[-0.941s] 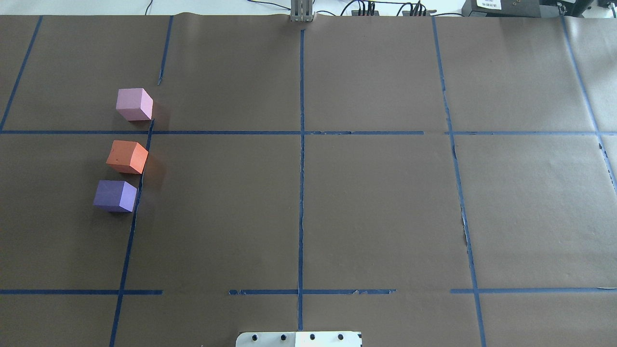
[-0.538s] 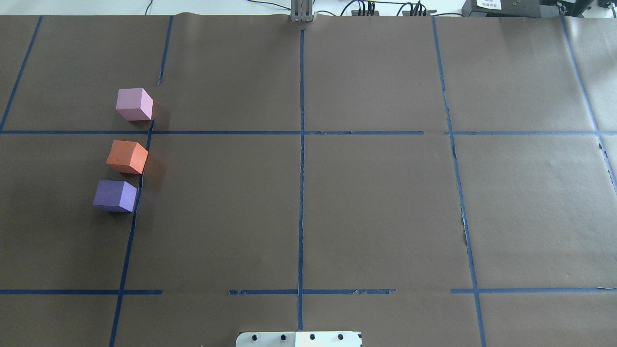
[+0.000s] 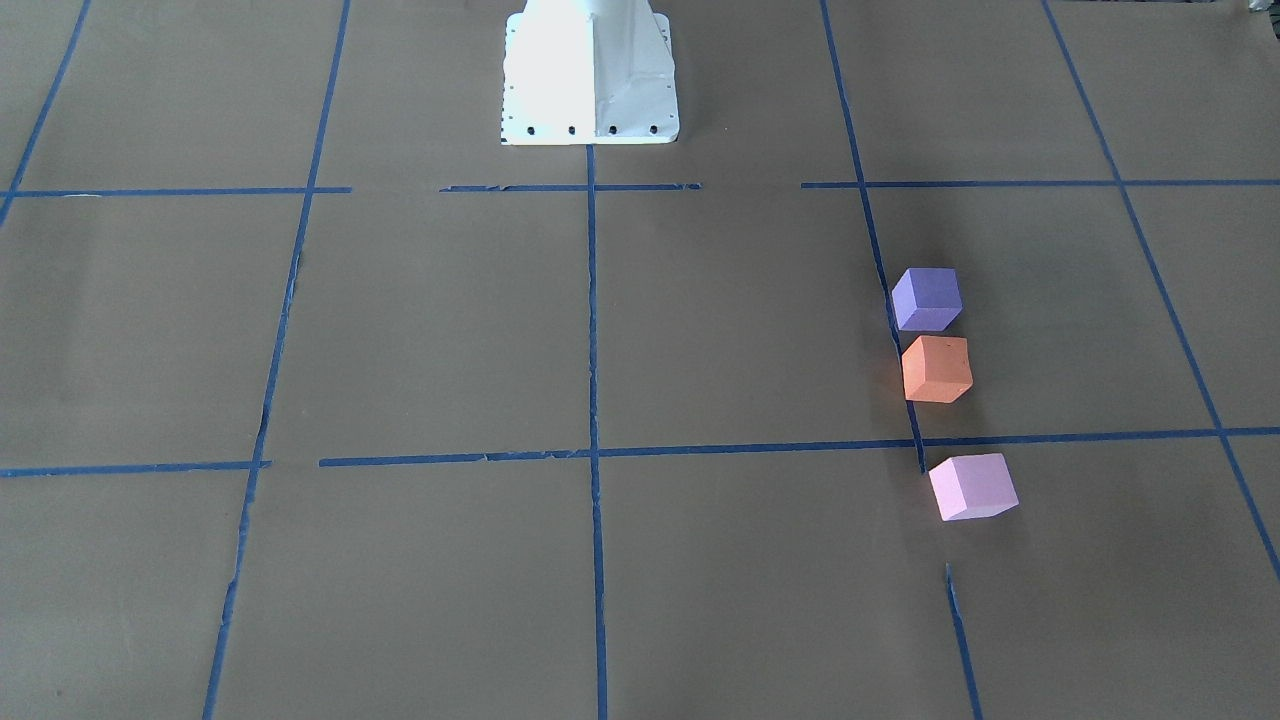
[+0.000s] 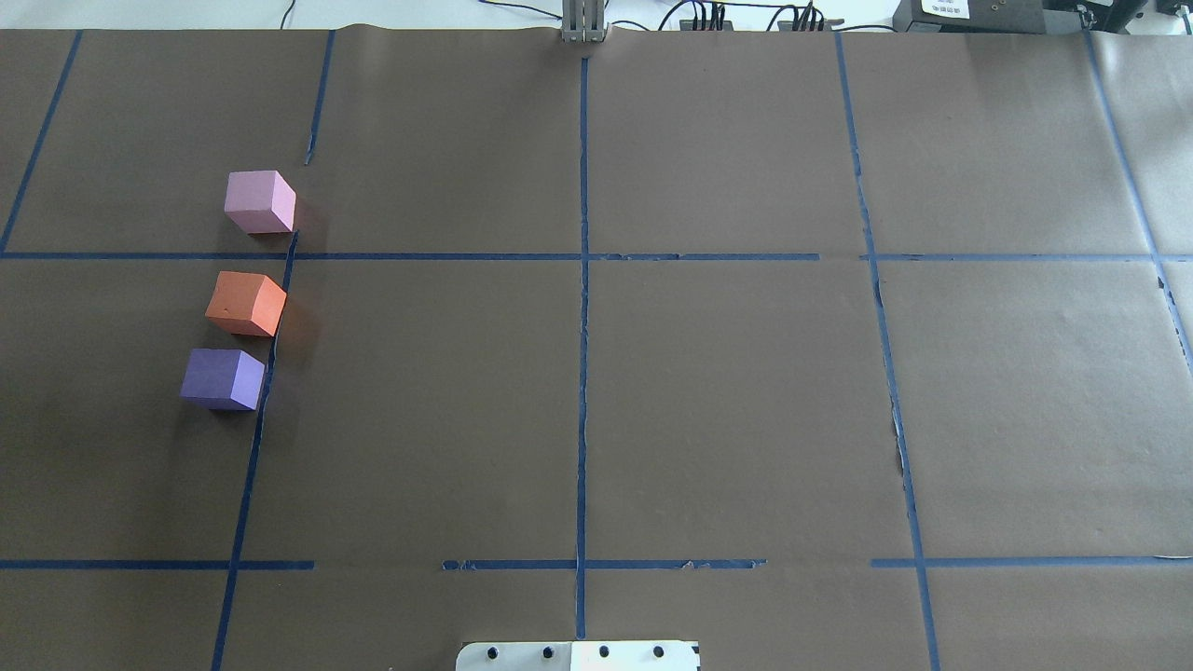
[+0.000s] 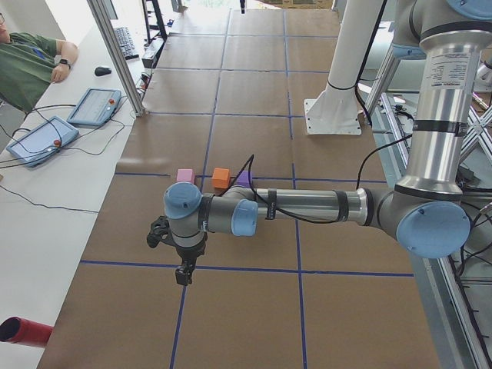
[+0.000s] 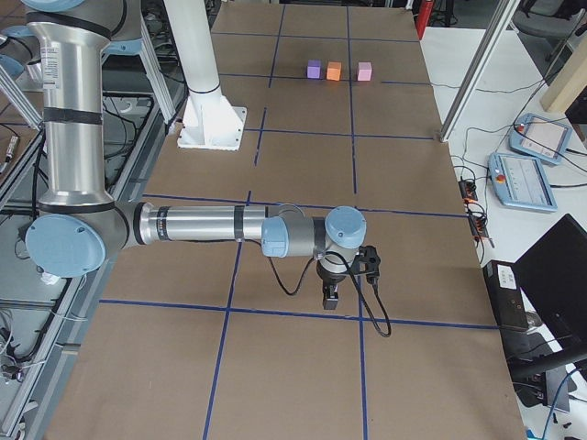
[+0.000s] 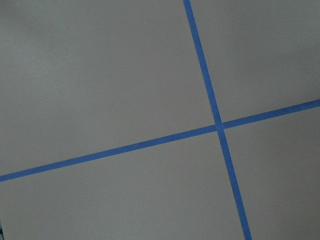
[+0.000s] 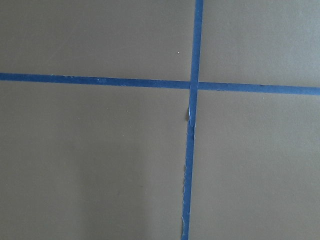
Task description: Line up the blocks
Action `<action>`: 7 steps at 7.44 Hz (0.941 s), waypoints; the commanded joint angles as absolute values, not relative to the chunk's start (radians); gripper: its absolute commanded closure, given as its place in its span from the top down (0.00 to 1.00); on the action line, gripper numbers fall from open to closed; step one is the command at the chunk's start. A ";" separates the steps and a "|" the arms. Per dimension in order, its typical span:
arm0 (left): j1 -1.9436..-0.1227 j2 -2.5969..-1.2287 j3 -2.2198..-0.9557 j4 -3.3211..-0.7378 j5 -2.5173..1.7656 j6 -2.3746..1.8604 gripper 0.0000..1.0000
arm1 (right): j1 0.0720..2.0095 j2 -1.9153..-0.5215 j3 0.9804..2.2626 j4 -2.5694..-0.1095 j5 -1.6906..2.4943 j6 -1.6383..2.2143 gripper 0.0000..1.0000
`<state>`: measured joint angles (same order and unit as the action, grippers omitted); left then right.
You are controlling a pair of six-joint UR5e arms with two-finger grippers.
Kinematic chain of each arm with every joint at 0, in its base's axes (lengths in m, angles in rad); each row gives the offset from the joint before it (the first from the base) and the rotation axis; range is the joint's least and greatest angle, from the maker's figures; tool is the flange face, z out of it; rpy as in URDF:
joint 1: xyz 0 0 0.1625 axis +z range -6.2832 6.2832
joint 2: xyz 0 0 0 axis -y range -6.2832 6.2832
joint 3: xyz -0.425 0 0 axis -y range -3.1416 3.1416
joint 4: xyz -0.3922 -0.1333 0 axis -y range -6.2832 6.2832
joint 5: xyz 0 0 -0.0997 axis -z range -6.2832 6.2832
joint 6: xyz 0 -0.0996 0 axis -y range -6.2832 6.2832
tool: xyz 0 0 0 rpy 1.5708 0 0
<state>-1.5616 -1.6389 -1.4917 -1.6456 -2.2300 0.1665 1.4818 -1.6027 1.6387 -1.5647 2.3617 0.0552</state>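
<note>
Three cubes stand in a rough line along a blue tape line on the table's left side. The pink block (image 4: 259,201) is farthest, the orange block (image 4: 246,303) is in the middle, and the purple block (image 4: 222,378) is nearest the robot. They also show in the front view: purple (image 3: 927,298), orange (image 3: 936,368), pink (image 3: 972,486). The orange block is slightly rotated. My left gripper (image 5: 183,273) hangs over the table well away from the blocks; I cannot tell if it is open. My right gripper (image 6: 330,298) hangs at the far right end; I cannot tell its state.
The brown paper table cover (image 4: 727,391) carries a grid of blue tape. The robot's white base (image 3: 588,75) stands at the table's middle. Teach pendants (image 5: 69,123) and cables lie on the side bench, where a person (image 5: 27,61) sits.
</note>
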 commanded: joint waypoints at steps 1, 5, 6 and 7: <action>-1.562 -1.628 -1.479 -1.542 -2.282 0.166 1.00 | 1.480 -1.601 1.638 -1.565 2.361 0.055 1.00; -1.559 -1.634 -1.491 -1.499 -2.401 0.163 1.00 | 1.480 -1.603 1.638 -1.565 2.362 0.055 1.00; -1.559 -1.634 -1.491 -1.503 -2.402 0.163 1.00 | 1.482 -1.603 1.640 -1.565 2.361 0.055 1.00; -1.559 -1.635 -1.494 -1.505 -2.401 0.160 1.00 | 1.482 -1.601 1.638 -1.565 2.361 0.055 1.00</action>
